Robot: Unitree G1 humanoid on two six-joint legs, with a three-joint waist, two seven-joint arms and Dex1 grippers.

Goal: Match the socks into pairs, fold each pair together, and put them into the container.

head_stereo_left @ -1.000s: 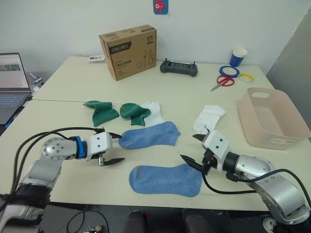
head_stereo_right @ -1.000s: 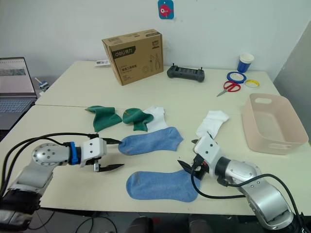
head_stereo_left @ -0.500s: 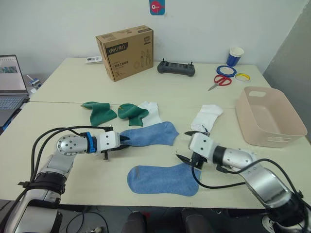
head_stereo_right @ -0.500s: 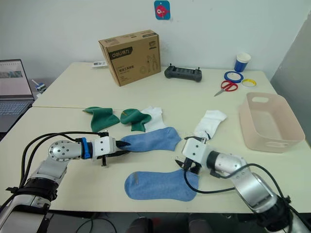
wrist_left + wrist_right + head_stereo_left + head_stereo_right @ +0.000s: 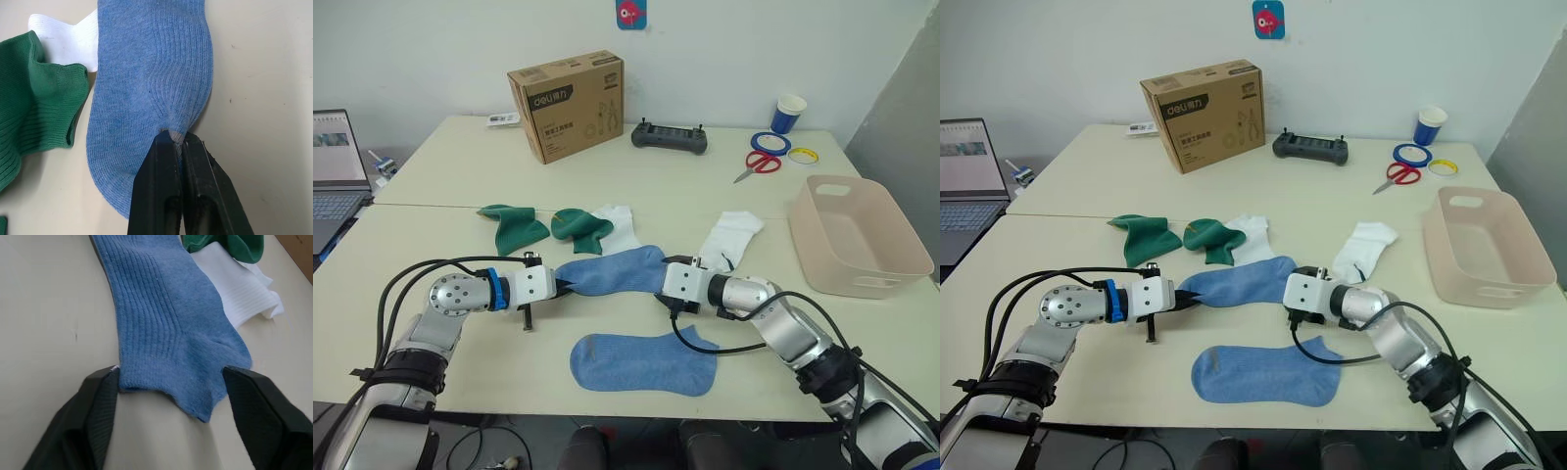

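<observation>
Two light blue socks lie near the table's front: the upper one (image 5: 612, 272) and the lower one (image 5: 644, 362). My left gripper (image 5: 176, 138) is shut on the upper sock's toe end, and the fabric puckers at the pinch. My right gripper (image 5: 168, 382) is open at the same sock's (image 5: 161, 328) other end, one finger on each side of it. Two dark green socks (image 5: 516, 227) (image 5: 582, 228) lie behind, next to a white sock (image 5: 620, 227). Another white sock (image 5: 732, 237) lies to the right. The pinkish-beige container (image 5: 891, 257) stands at the right edge.
At the back of the table are a brown cardboard box (image 5: 569, 105), a black controller (image 5: 670, 136), red scissors (image 5: 761, 164), tape rolls (image 5: 773, 143) and a blue cup (image 5: 789, 113). A laptop (image 5: 335, 166) is at the far left.
My left gripper went forward and shut on the upper blue sock's toe. My right gripper moved from the lower sock's end up to the upper sock's other end, its fingers narrowing.
</observation>
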